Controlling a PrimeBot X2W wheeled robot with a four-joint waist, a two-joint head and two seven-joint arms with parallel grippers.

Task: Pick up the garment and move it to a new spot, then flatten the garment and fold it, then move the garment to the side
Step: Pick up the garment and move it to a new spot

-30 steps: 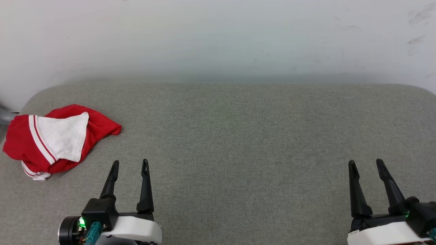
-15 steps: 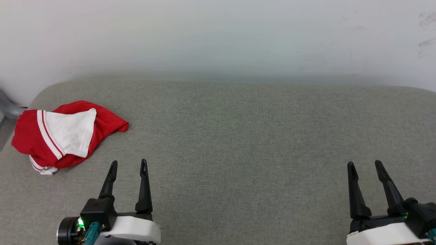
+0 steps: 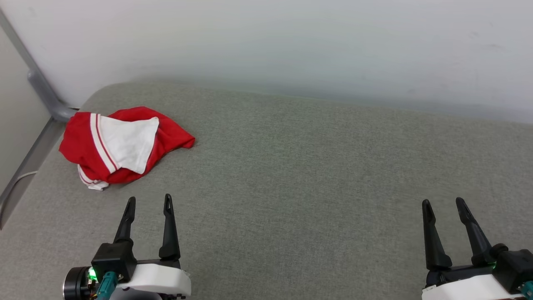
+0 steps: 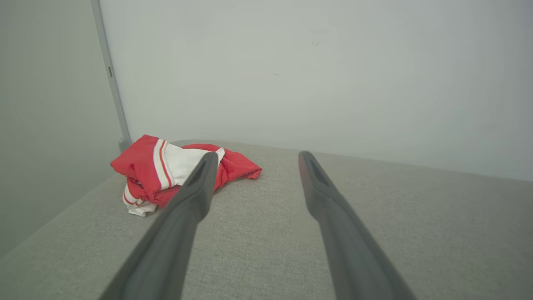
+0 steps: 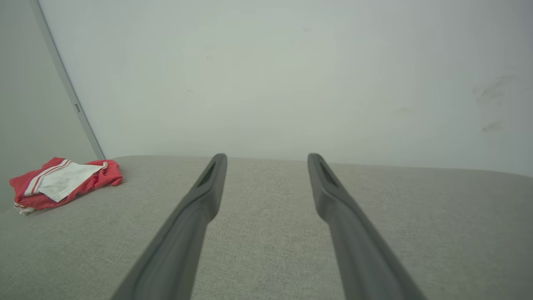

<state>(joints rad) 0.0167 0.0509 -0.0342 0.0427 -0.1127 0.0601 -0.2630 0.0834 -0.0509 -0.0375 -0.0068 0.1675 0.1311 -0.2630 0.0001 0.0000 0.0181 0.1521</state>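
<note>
The garment (image 3: 123,143) lies crumpled near the far left corner of the grey padded surface (image 3: 291,175): red cloth with a white sleeve and red-white stripe trim on top. It also appears in the left wrist view as the garment (image 4: 162,171), and at the left of the right wrist view as the garment (image 5: 62,181). My left gripper (image 3: 149,202) is open and empty, a short way in front of the garment and slightly to its right. Far to the right, my right gripper (image 3: 443,203) is open and empty over bare surface.
A white wall (image 3: 291,41) runs behind the surface. A grey metal post (image 3: 41,89) stands at the left corner, close to the garment. The surface's left edge (image 3: 25,183) drops off just beside it.
The whole head view has swung to the left, so the garment now sits further right in it and the left post shows. Both grippers keep their open pose.
</note>
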